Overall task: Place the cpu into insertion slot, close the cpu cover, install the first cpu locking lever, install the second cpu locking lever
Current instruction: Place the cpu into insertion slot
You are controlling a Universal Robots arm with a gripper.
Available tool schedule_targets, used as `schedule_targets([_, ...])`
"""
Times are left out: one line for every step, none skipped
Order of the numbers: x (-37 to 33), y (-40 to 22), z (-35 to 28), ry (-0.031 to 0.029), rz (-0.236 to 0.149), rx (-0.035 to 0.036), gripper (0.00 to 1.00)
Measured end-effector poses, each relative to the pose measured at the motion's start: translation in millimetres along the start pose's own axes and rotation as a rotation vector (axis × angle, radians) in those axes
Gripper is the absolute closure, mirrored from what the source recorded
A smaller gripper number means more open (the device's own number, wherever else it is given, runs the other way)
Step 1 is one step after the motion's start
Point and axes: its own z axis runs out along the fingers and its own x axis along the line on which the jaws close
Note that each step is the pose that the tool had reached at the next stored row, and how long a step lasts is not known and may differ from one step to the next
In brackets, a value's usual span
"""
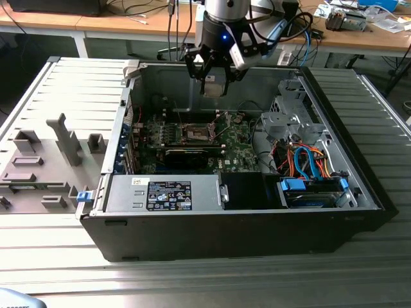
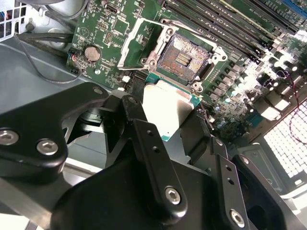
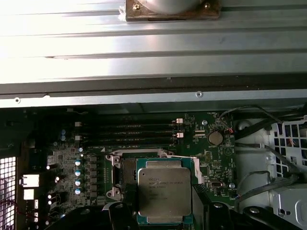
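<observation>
In the exterior view we see the gripper [image 1: 214, 86] above the computer case [image 1: 257, 231], at twelve o'clock from the insertion slot [image 1: 196, 133]. In the second wrist view it clamps the cpu [image 2: 169, 108] apart from the bare slot, cpu cover [image 2: 127, 45] raised. In the first wrist view the cpu overlaps the slot.

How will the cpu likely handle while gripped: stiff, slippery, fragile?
The cpu looks like a thin rigid plate, so probably stiff and light. Its smooth metal top suggests it could slip in the gripper. Held above the open insertion slot, it would likely suffer if dropped.
</observation>
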Motion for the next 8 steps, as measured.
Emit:
schedule_targets([0.0,0.0,0.3,0.0,0.0,0.0,0.45])
schedule_targets([0.0,-0.1,0.5,0.0001,0.0,0.0,0.45])
schedule_targets([0.0,-0.1,0.7,0.0001,0.0,0.0001,0.45])
schedule_targets([0.0,-0.1,1.0,0.0,0.0,0.0,0.45])
schedule_targets([0.0,-0.1,1.2,0.0,0.0,0.0001,0.45])
schedule_targets([0.0,-0.2,1.7,0.0,0.0,0.0,0.45])
schedule_targets([0.0,-0.2,1.9,0.0,0.0,0.0,0.45])
schedule_targets([-0.1,-0.2,2.1,0.0001,0.0,0.0001,0.45])
